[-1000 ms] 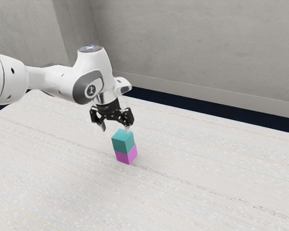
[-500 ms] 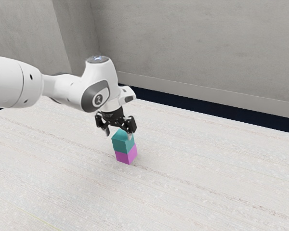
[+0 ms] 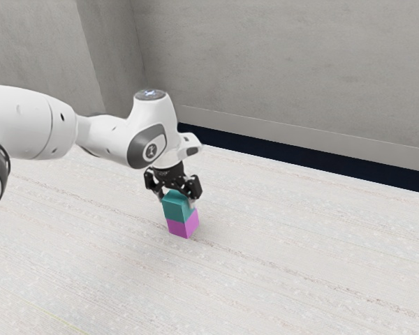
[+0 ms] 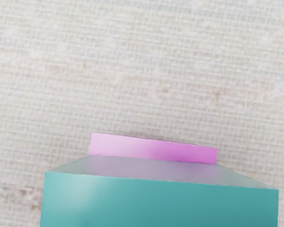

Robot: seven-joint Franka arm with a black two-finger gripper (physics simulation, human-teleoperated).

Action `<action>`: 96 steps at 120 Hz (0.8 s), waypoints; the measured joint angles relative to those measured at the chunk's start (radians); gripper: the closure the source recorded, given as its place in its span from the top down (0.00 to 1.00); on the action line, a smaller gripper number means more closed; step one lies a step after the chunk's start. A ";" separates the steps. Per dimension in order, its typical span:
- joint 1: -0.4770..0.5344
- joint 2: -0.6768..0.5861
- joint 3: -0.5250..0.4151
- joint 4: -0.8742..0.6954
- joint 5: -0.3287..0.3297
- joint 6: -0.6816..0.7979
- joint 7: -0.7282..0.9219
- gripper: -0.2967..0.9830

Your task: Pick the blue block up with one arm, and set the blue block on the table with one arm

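Teal across its plain, smooth faces, the blue block [image 3: 177,210] sits on top of a pink block [image 3: 182,227], which rests on the whitish, faintly streaked table [image 3: 300,279]. In the exterior view the teal is darker on the sides. The wrist view shows a brighter, blue-green top with a soft pale sheen, and one greyish side with a violet tint next to the pink.

Neither block has lettering on the faces that show. The arm [image 3: 119,137] carries a round dark emblem [image 3: 151,151] with a small white mark, too small to read.

The blue block stands upright, its top facing up, its edges roughly in line with those of the pink block. It looks close to a cube, so I can pick out no long axis.

My claw [image 3: 177,201] points down over the blue block, its two fingers spread apart at the block's upper part.
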 joint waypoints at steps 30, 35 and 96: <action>0.002 0.005 0.000 0.001 -0.002 0.018 0.010 0.68; 0.002 0.001 0.000 0.001 0.000 0.020 0.011 0.63; 0.230 -0.036 0.001 0.015 0.037 -0.016 -0.007 0.47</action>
